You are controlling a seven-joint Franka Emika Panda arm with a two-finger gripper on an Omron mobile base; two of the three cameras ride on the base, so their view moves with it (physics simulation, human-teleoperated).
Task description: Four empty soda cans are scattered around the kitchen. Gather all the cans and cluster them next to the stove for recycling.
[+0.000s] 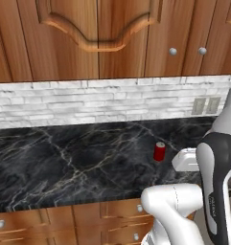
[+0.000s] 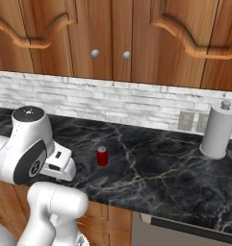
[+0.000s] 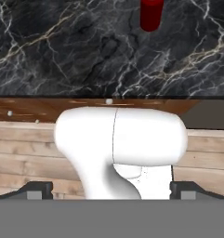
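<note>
Looking: down my own hand at the black marble counter (image 3: 62, 46), with one soda can (image 3: 151, 15) standing at the top edge of the hand view.
My gripper: its two dark fingertips (image 3: 36, 190) sit far apart at the bottom corners of the hand view, spread wide, with nothing between them; the midpoint lies at my gripper (image 3: 112, 191).
Soda can: small, red, silvery-grey top, upright on the counter (image 1: 64, 162); in the left base view the can (image 1: 159, 151) stands right of the middle of the counter, roughly midway between the back wall and the front edge.
Same can, other side: in the right base view it (image 2: 102, 156) stands left of the counter's middle, nearer the front edge than the backsplash, just beyond my arm's white housing.
Contact: the can is apart from my hand; I touch nothing.
Counter's right end: a grey paper-towel holder (image 2: 217, 129) stands upright near the back edge, well apart from the can.
Wall: white-grey brick (image 2: 136, 103) with outlets (image 2: 186, 120) behind the counter.
Above: brown wood cabinets (image 1: 88, 38) with round knobs.
</note>
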